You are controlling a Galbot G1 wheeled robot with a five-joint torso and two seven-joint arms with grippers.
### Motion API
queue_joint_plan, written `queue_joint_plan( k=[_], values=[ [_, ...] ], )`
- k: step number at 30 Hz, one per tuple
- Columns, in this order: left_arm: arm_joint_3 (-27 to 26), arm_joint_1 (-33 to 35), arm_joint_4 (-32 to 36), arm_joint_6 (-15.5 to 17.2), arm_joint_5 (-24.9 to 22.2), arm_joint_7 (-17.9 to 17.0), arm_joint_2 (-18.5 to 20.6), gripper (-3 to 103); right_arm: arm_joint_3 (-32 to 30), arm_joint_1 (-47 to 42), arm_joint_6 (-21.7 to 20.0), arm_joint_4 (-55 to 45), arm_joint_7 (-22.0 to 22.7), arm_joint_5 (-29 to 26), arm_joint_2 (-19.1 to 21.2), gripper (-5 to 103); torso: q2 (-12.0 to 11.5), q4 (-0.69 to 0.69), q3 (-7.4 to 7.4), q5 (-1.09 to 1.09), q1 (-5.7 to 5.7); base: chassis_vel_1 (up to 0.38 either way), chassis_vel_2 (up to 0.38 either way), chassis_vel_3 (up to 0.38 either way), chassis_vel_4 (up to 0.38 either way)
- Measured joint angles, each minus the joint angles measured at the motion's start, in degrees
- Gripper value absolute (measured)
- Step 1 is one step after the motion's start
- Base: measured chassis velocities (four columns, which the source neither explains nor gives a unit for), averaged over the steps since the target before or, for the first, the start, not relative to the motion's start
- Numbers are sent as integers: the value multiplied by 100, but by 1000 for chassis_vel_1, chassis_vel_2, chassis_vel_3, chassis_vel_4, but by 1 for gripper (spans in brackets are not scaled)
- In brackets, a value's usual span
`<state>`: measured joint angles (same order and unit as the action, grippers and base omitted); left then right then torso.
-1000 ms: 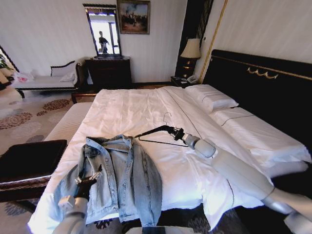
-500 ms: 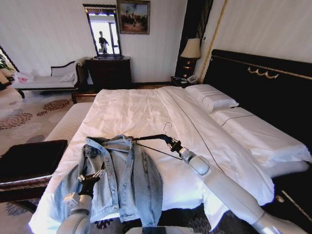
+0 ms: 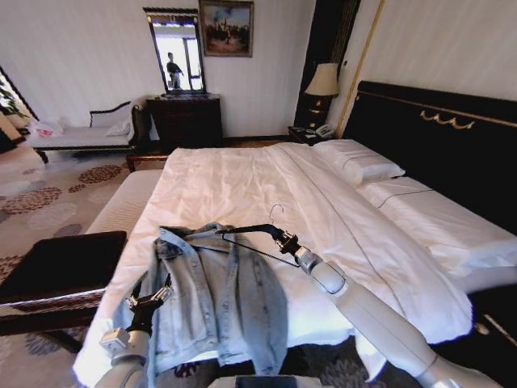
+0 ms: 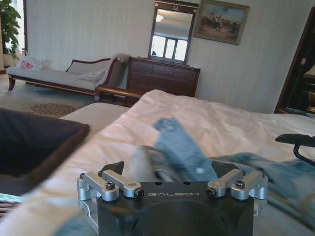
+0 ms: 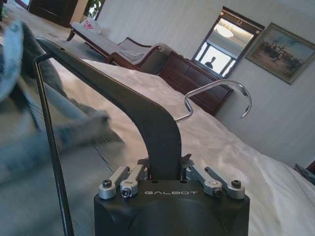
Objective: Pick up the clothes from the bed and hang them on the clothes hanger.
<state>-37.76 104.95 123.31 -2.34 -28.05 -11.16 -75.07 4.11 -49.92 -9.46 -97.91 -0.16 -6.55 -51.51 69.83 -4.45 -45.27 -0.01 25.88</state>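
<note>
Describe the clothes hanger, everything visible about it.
The clothes hanger is a thin black triangle with a curved silver metal hook pointing up. The right gripper is shut on one shoulder arm, holding it just above the white bed. Its far tip reaches the collar area of the denim jacket lying on the bed; whether it is inside the jacket cannot be told. It looks like rigid plastic with a slim lower bar.
</note>
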Motion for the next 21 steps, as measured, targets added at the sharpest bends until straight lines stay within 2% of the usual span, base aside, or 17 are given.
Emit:
queue_joint_plan(
  k=[4, 9, 15, 21],
  values=[
    [15, -5, 2, -1, 8, -5, 0, 100, -41, -75, 2, -32, 24, -14, -31, 28, 0, -1, 1, 0, 0, 241, 273, -235, -223],
    [34, -7, 1, -2, 23, -9, 1, 100, -84, -185, 28, -41, 82, -56, -82, 28, 1, 2, 1, -1, -1, 128, 67, -78, -84],
    [65, -43, -1, 10, 29, -5, 23, 100, -136, -282, 44, -60, 103, -40, -112, 28, 0, -6, -1, 6, -1, -18, -22, 4, 8],
    [118, -166, -39, 64, 15, -30, 144, 100, -139, -352, 51, -74, 103, -7, -178, 28, 0, -1, -1, 1, 0, -13, -9, 6, 3]
  ],
)
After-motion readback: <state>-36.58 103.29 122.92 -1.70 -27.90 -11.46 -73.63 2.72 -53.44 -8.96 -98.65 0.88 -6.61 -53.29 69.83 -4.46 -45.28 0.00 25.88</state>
